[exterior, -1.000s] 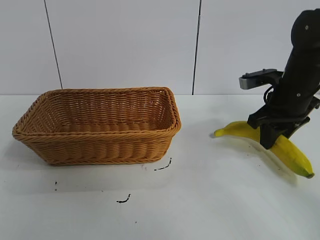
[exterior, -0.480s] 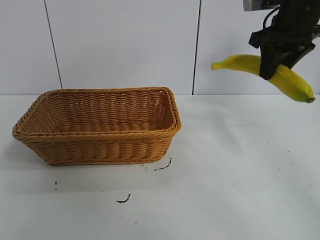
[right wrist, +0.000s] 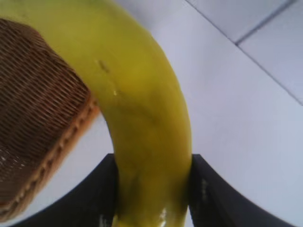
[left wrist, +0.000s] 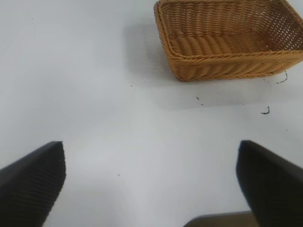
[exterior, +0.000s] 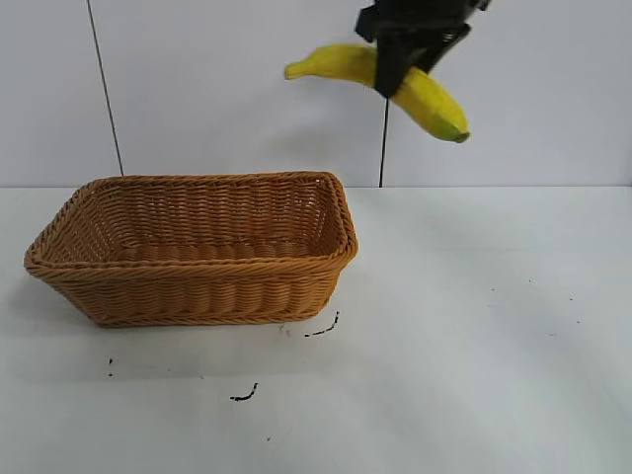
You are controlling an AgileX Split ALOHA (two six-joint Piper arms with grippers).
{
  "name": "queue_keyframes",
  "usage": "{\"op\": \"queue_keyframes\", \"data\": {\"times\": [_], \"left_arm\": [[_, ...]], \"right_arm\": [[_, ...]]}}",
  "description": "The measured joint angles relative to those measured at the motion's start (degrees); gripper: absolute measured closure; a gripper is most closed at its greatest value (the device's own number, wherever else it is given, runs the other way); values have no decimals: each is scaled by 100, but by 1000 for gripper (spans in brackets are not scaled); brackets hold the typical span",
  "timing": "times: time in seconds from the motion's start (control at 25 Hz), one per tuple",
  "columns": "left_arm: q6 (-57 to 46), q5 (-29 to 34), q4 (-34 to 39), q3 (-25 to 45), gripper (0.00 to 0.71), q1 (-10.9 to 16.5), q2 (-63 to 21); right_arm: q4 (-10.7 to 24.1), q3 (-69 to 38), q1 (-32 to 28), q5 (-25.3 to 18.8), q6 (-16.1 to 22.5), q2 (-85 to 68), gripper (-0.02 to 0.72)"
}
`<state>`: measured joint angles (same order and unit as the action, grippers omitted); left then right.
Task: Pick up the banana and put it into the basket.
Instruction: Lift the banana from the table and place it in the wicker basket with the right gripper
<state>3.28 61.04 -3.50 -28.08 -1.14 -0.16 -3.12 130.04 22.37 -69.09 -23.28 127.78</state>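
The basket sits on the table at the exterior view's left, open top unobstructed, bare tabletop to its right and in front. The right gripper hangs high near the top edge, above and just right of the basket's right rim, clamped across the banana, whose ends stick out either side. The left gripper is spread apart over bare table, well short of the basket.

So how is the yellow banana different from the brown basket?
The curved, smooth yellow banana hangs in the air, pinched by the right gripper's fingers; the rectangular woven wicker basket sits on the white table. The banana is shorter than the basket. The basket is hollow and empty.
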Motion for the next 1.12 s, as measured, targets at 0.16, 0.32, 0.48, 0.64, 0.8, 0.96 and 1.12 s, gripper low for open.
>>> {"op": "queue_keyframes", "data": {"times": [0.16, 0.32, 0.48, 0.64, 0.8, 0.96, 1.12], "left_arm": [[0, 0, 0, 0, 15, 0, 0], [0, 0, 0, 0, 15, 0, 0], [0, 0, 0, 0, 15, 0, 0], [0, 0, 0, 0, 15, 0, 0], [0, 0, 0, 0, 15, 0, 0], [0, 0, 0, 0, 15, 0, 0], [0, 0, 0, 0, 15, 0, 0]], "right_arm": [[4, 74, 697, 418, -1061, 187, 385], [86, 74, 1197, 847, -1598, 444, 385], [201, 74, 1316, 1316, -1806, 815, 385], [247, 74, 1292, 1514, -1832, 1165, 385], [188, 74, 1292, 1828, -1843, 1433, 385], [43, 37, 1292, 2064, -1843, 1551, 385], [-80, 37, 1292, 2097, -1843, 1551, 385]]}}
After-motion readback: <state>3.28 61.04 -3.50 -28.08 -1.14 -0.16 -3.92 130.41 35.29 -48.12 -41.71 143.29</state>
